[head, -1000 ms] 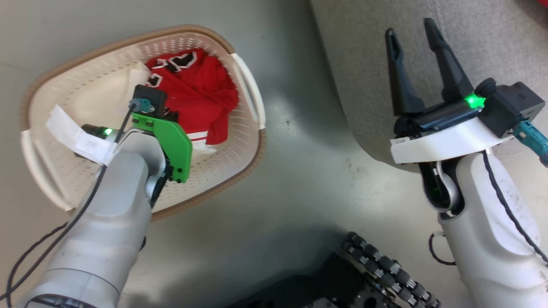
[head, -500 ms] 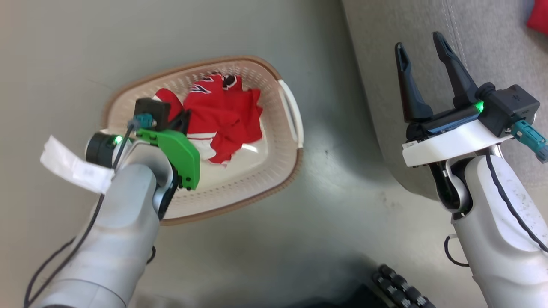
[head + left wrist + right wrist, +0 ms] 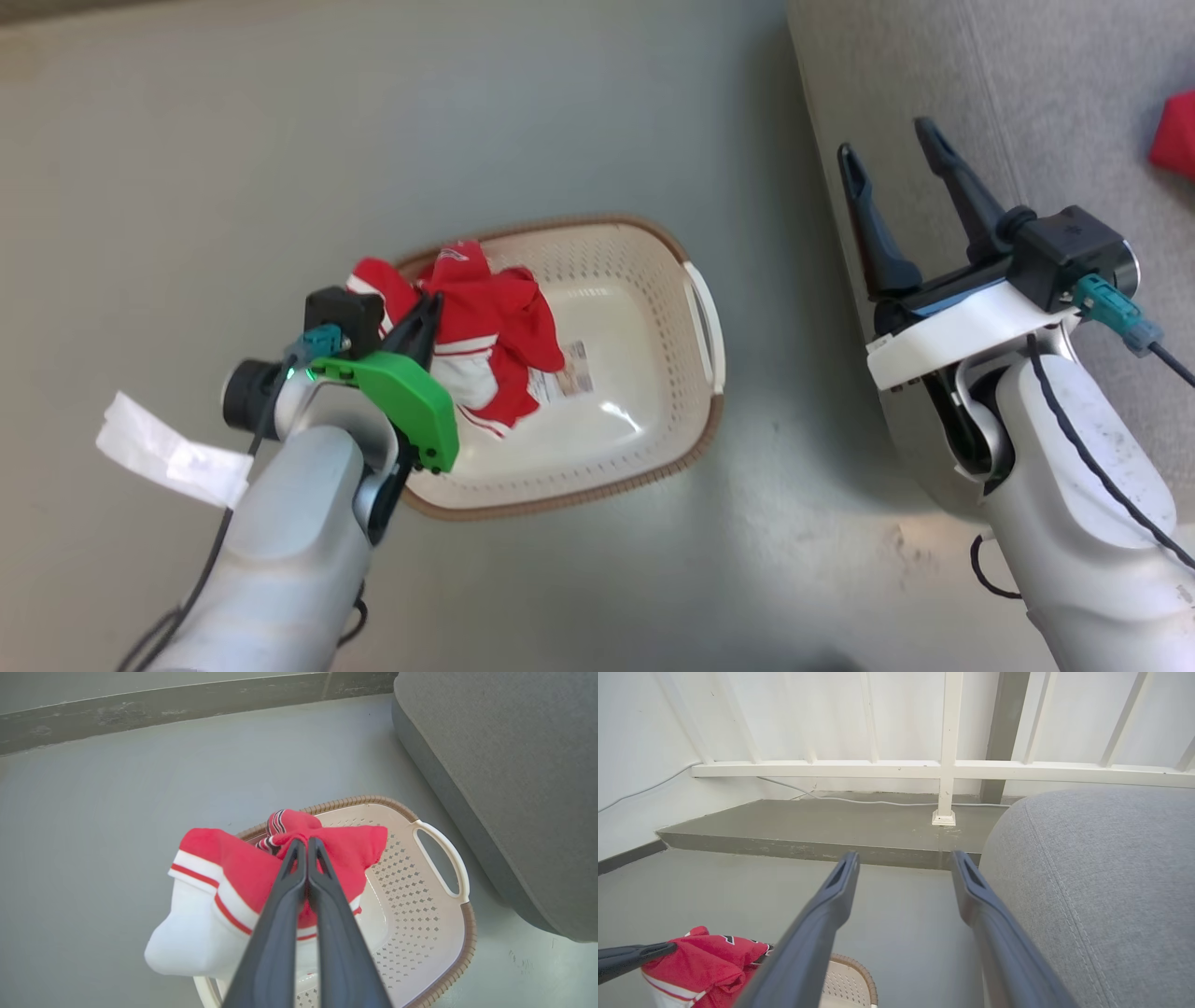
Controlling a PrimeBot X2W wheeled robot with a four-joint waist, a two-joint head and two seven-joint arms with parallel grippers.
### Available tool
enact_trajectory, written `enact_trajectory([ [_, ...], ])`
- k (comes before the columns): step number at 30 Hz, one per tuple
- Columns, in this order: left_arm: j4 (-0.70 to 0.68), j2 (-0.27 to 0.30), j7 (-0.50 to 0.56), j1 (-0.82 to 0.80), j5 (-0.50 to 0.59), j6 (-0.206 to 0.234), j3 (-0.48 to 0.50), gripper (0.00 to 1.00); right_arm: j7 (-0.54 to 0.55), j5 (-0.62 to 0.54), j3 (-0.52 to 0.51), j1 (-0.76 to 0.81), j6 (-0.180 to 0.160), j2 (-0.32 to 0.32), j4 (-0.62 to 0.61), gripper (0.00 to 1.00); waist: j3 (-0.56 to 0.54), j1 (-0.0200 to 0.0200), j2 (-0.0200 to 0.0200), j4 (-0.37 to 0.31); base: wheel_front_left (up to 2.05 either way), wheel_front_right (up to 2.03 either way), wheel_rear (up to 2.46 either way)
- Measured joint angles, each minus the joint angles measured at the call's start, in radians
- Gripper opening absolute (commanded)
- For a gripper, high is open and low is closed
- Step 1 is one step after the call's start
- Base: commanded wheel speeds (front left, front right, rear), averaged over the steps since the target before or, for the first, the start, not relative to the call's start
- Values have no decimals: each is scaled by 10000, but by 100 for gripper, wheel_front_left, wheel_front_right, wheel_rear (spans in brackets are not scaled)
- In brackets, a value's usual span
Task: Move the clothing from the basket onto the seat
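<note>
The clothing (image 3: 219, 872) is clamped between the closed fingers of the left tool (image 3: 302, 843) and hangs bunched over the left end of the basket (image 3: 644, 266). The seat (image 3: 1046, 103) lies to the robot's right, beyond the basket's far handle and a strip of floor (image 3: 775, 355). The right tool (image 3: 885, 140), fingers apart and empty, is nearer the seat, so a rightward carry is likely called for.

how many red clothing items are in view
2: one red-and-white bundle pinched in the left gripper over the basket, and one red piece lying on the seat at the head view's right edge. The bundle may hide more garments.
</note>
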Motion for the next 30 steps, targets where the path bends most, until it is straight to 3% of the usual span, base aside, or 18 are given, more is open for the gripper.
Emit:
enact_trajectory([
  [17,-1756,-27,-263,734,-372,0,63,0,0,132,54,760,82,234,1198,100,-2425,-1,0,723,0,0,0],
  [30,-4778,-40,-293,869,-90,56,965,0,0,362,10,1745,82,330,1659,100,-3833,-1,0,998,0,0,0],
])
